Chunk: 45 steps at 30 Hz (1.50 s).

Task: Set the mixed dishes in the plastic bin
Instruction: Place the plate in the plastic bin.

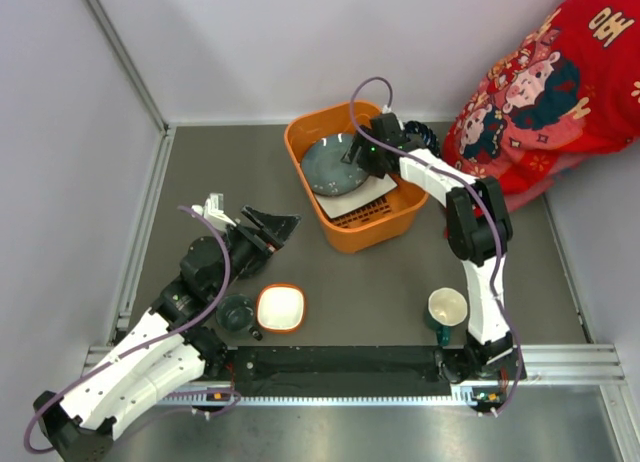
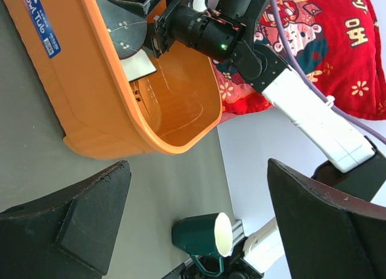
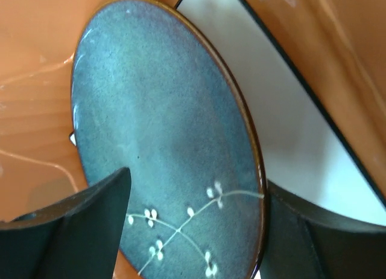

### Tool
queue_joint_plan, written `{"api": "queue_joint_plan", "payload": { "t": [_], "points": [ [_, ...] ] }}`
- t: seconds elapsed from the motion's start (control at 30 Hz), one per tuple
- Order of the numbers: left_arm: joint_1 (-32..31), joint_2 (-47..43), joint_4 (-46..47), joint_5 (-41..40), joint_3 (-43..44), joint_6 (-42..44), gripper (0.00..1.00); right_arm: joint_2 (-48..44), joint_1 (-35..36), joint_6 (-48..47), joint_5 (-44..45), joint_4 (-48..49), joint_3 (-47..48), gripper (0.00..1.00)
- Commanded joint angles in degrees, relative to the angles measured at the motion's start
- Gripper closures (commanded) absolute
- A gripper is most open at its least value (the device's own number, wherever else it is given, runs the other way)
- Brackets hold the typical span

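Orange bin is holding a round plate, which is lying partly over a square plate. Right gripper is hovering over the round plate, jaws apart, gripping nothing. Left gripper, left of the bin, is gaping wide, empty. Bowl, cup and mug are sitting outside the bin, on its near side.

A blue sticker on the outer wall of the orange tub has lettering that includes "OLTU"; its smaller print is illegible. Gold characters on the red cloth, far right, cannot be read.
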Motion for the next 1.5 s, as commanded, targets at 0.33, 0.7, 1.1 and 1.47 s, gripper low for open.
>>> {"api": "queue_joint_plan", "payload": {
  "t": [0.33, 0.7, 1.1, 1.47],
  "points": [
    [0.31, -1.02, 0.84, 0.81, -0.24, -0.43, 0.01, 1.98, -0.67, -0.68, 7.13, -5.34, 5.41, 0.16],
    [0.31, -2.16, 0.31, 0.9, -0.68, -0.78, 0.01, 1.02, -0.59, -1.91, 11.97, -9.82, 6.2, 0.13],
    [0.31, -2.07, 0.49, 1.16, -0.68, -0.6, 0.01, 0.58, 1.78, -4.19, 17.41, -13.87, 9.01, 0.11],
    [0.31, -4.88, -1.01, 0.02, -1.82, -1.04, 0.01, -1.53, 2.75, -4.2, 21.55, -16.15, 8.4, 0.1]
  ]
}}
